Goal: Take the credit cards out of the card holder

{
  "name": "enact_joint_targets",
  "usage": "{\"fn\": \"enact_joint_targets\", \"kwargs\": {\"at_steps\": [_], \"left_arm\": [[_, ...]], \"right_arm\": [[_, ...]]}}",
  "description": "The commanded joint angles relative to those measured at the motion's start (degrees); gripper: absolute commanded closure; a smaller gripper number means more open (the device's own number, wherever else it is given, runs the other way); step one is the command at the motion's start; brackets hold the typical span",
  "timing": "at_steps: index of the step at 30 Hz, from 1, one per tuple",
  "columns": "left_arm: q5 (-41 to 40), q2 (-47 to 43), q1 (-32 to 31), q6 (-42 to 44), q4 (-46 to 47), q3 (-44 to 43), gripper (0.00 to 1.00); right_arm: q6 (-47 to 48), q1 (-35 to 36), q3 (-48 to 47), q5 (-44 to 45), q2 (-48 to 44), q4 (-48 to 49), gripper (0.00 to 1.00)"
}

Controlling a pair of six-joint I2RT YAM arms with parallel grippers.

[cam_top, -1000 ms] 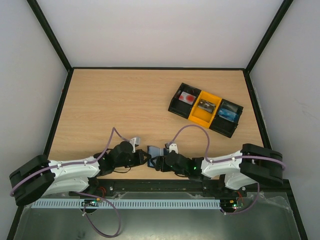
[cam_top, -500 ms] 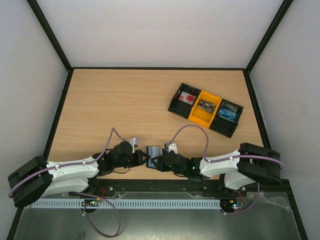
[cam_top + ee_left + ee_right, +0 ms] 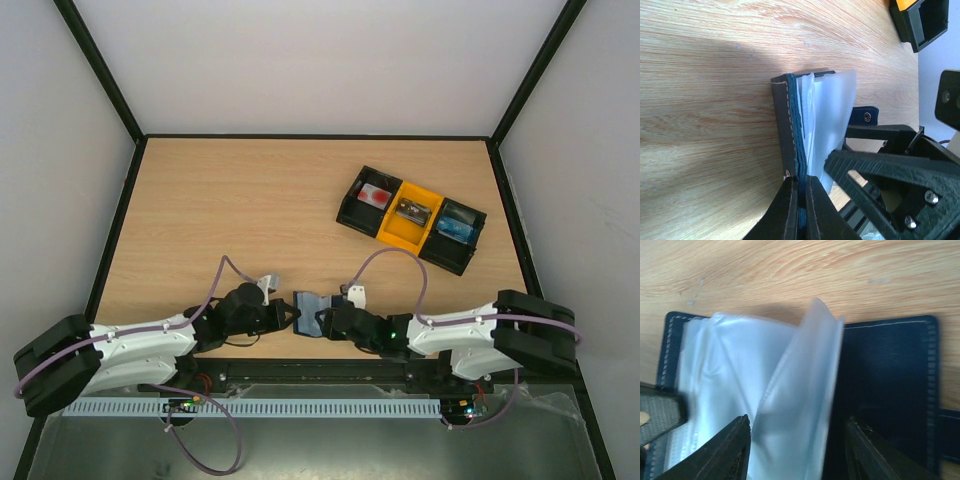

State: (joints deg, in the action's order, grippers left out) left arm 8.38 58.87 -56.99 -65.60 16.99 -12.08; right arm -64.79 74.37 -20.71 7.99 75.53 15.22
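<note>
The dark navy card holder (image 3: 311, 311) lies open near the table's front edge, between both grippers. My left gripper (image 3: 801, 192) is shut on the edge of its cover (image 3: 786, 130). Pale translucent sleeves (image 3: 805, 405) fan up from the navy inside (image 3: 890, 380). My right gripper (image 3: 797, 450) is open, its fingers (image 3: 735, 445) straddling a raised sleeve, and I cannot tell whether they touch it. No card shows in the sleeves. A pinkish-white credit card with a red spot (image 3: 375, 196) and a black one (image 3: 411, 210) lie in the tray.
The black-and-yellow three-compartment tray (image 3: 445, 246) sits at the back right, with a blue item (image 3: 458, 226) in its right compartment. Its corner (image 3: 920, 25) shows in the left wrist view. A black frame edges the table, with walls behind it.
The right gripper's jaws have narrowed and now stand over the holder's sleeves, while its elbow has swung right. The left gripper still holds the holder's edge.
</note>
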Motion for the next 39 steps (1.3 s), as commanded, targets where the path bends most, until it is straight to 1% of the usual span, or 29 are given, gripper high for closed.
{"fn": "enact_joint_targets", "kwargs": {"at_steps": [1,5,9,10,13,16,20,25,31,34,39], "left_arm": [[-0.11,-0.78,-0.26,0.04,0.5,-0.58,0.97],[-0.13,-0.94,-0.31,-0.06,0.53,-0.67,0.97],[-0.01,-1.31,-0.3,-0.03,0.27,-0.84,0.97],[-0.15,-1.44,-0.31,-0.03,0.25,-0.78,0.97],[-0.62,-1.33,-0.31,-0.27,0.23,-0.6,0.97],[-0.57,-1.02,-0.31,-0.37,0.4,-0.62,0.97],[-0.62,-1.15,-0.31,-0.47,0.56,-0.62,0.97],[-0.4,-0.84,-0.31,-0.53,1.02,-0.66,0.97],[-0.35,-1.19,-0.31,-0.67,0.85,-0.59,0.97],[-0.43,-1.27,-0.4,-0.83,0.82,-0.42,0.97],[-0.3,-1.14,-0.39,-0.93,1.1,-0.23,0.97]], "right_arm": [[-2.2,0.16,0.33,7.02,-4.03,-10.85,0.5],[-3.4,0.16,1.12,9.78,-7.94,-15.23,0.5],[-2.95,0.15,-0.11,9.44,-12.79,-18.62,0.51],[-2.34,0.16,-0.27,9.43,-13.97,-18.67,0.49],[0.91,0.16,0.51,9.02,-16.83,-15.01,0.4],[3.69,0.16,0.28,6.46,-18.12,-11.47,0.37],[5.77,0.16,-0.27,1.11,-15.94,-5.23,0.37],[6.48,0.29,-2.67,-4.31,-8.2,-1.56,0.33],[6.7,0.89,-4.53,-5.76,-0.5,-0.13,0.3],[5.91,0.95,-4.24,-5.69,1.23,0.94,0.32],[4.88,0.95,-3.26,-4.39,1.26,1.03,0.4]]}}
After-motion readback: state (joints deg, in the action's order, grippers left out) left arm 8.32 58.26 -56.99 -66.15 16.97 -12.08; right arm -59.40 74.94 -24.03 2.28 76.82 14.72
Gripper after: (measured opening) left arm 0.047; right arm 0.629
